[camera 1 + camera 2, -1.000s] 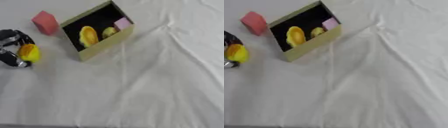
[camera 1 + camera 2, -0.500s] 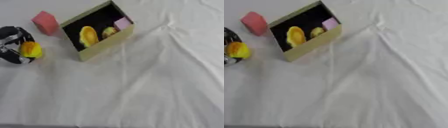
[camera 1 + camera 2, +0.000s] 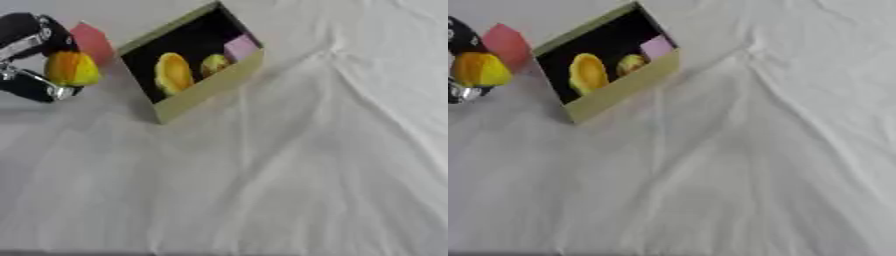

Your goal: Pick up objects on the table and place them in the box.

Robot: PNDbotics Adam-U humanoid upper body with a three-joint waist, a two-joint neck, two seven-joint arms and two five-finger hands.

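My left hand (image 3: 26,55) is at the upper left, black with silver parts, its fingers curled round a yellow-orange object (image 3: 72,69), held above the cloth just left of the box. The olive box (image 3: 206,86) lies askew with a dark inside. In it are a yellow-orange oblong piece (image 3: 172,74), a small yellow-green piece (image 3: 213,64) and a pale pink block (image 3: 240,47). A red-pink block (image 3: 92,42) stands on the cloth behind my hand, by the box's left corner. My right hand shows in no view.
A white wrinkled cloth (image 3: 306,160) covers the table, with folds running from the upper right. A dark strip of the table's front edge (image 3: 105,253) shows at the bottom.
My left hand has risen and moved right toward the box with the yellow-orange object in it. The things in the box have not moved.
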